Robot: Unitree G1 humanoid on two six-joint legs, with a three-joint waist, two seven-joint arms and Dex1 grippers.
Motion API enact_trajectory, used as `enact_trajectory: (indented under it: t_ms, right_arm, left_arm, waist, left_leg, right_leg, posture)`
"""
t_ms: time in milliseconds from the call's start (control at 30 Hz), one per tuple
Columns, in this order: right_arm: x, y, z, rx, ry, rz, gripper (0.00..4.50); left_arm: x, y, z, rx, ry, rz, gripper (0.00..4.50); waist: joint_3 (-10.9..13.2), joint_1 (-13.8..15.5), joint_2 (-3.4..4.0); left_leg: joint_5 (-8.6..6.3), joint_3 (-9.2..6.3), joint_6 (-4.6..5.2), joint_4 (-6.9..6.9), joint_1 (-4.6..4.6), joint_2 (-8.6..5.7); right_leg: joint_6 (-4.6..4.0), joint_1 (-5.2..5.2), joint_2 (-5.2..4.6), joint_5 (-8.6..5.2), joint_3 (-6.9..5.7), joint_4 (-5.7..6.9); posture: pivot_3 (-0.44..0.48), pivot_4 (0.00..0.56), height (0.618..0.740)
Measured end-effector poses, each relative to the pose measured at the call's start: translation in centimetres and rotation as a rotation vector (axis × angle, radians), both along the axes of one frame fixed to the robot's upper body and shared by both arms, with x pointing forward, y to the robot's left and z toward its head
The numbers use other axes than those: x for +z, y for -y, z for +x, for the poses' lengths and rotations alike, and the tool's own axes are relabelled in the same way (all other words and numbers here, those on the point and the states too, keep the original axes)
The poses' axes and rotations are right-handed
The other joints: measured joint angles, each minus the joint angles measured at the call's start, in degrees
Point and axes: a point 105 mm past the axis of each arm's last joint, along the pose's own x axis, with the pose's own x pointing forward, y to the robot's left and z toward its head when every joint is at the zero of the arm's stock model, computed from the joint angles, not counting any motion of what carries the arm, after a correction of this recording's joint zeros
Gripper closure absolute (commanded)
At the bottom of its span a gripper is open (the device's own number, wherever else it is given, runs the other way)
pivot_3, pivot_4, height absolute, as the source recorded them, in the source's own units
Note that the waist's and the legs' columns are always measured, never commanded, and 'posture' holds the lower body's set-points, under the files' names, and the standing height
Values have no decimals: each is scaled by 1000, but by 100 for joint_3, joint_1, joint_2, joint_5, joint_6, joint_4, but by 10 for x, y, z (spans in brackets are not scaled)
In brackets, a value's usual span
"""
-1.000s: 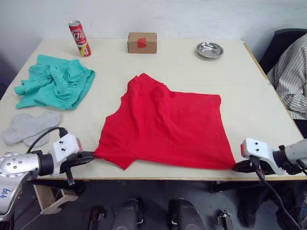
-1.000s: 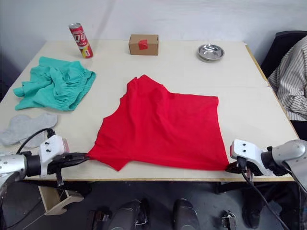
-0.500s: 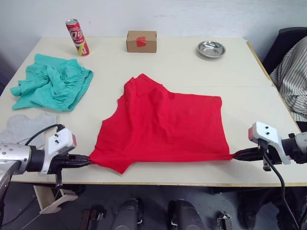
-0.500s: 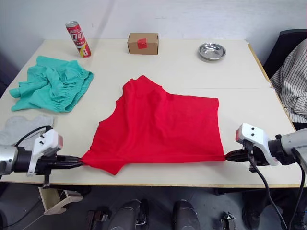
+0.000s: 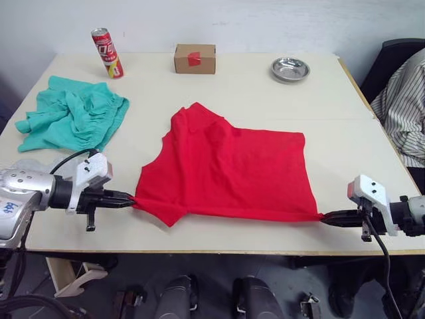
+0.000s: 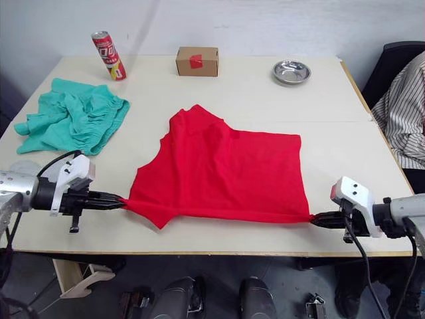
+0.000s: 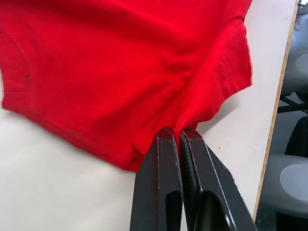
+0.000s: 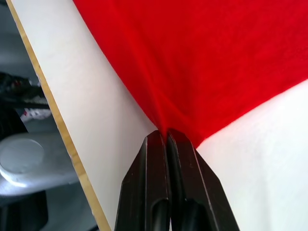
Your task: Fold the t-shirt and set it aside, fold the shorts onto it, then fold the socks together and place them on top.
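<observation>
The red t-shirt (image 5: 226,169) lies spread across the middle of the table, its near edge pulled taut between both grippers. My left gripper (image 5: 131,199) is shut on the shirt's near left corner (image 7: 163,120). My right gripper (image 5: 324,216) is shut on the near right corner (image 8: 178,115), close to the table's front edge. The teal shorts (image 5: 73,119) lie bunched at the far left. A bit of a grey sock (image 6: 23,166) shows behind my left arm; the rest of the socks is hidden.
A red can (image 5: 107,52) stands at the back left, a brown cardboard box (image 5: 194,58) at the back middle and a small metal bowl (image 5: 289,68) at the back right. A person in a striped shirt (image 5: 402,100) sits at the right side.
Both grippers have lifted the shirt's near corners a little and shifted them slightly. The left one moved up and right, the right one slightly higher.
</observation>
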Motion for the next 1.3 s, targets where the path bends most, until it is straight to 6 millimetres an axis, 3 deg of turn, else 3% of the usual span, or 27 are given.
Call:
enact_trajectory:
  t_ms: [233, 467, 567, 833, 900, 967, 1067, 1167, 1300]
  right_arm:
    - [7, -3, 24, -100, 62, 86, 4500]
    - [-1, -9, 29, -165, 40, 146, 4500]
    - [-2, -9, 29, -213, 38, 187, 3837]
    - [10, 13, 22, -303, 142, 178, 1186]
    - [22, 18, 23, -316, 225, 169, 472]
    - [32, 15, 21, -302, 278, 185, 686]
    - [48, -19, 12, -169, 342, 266, 1515]
    - [43, -53, 3, -39, 350, 284, 2536]
    - [17, -103, -4, 123, 373, 335, 3939]
  left_arm:
    - [1, 0, 24, 17, -4, -30, 4491]
    - [-6, 2, 44, 80, 10, -101, 4491]
    - [-13, 7, 50, 107, 19, -134, 3783]
    - [-1, 0, 74, 326, 203, -321, 1305]
    - [6, -8, 80, 397, 291, -375, 1278]
    - [13, -19, 74, 419, 358, -409, 1596]
    - [17, -26, 47, 338, 378, -425, 2460]
    - [16, -13, 18, 167, 337, -346, 3370]
    - [-10, 19, -11, -24, 221, -289, 4500]
  waist:
    - [1, 2, -6]
    - [0, 13, -12]
    - [1, 9, -12]
    - [2, 15, -16]
    - [3, 5, -19]
    - [4, -24, -22]
    - [5, -115, -23]
    - [1, -120, -28]
    - [-2, -105, -30]
  left_leg:
    - [0, 0, 3, 8, -2, 0]
    - [0, 0, 9, 20, -9, 0]
    - [-2, 0, 13, 29, -10, 0]
    - [-5, -2, 16, 36, -11, 0]
    - [-5, -2, 14, 38, -10, 1]
    - [-7, -2, 10, 36, -10, 5]
    - [-10, -2, 3, 28, -9, 16]
    - [-26, -2, -25, 25, -7, 15]
    - [-29, -2, -28, 17, -2, 10]
  right_leg:
    - [1, 0, -1, 1, 0, 3]
    - [3, 1, 0, 2, -4, 6]
    - [5, 1, -1, 3, -3, 12]
    - [11, 4, -3, 6, -3, 13]
    - [12, 4, -1, 6, -3, 14]
    - [12, 3, 3, 6, -2, 12]
    - [12, 3, 9, 6, -1, 6]
    - [10, 6, 6, 7, 2, 0]
    - [9, 8, 1, 8, 7, -5]
  posture:
    - [0, 150, 740]
    - [0, 150, 740]
    - [0, 150, 740]
    - [0, 150, 740]
    - [0, 150, 740]
    - [0, 150, 740]
    - [0, 150, 740]
    - [0, 150, 740]
    - [0, 150, 740]
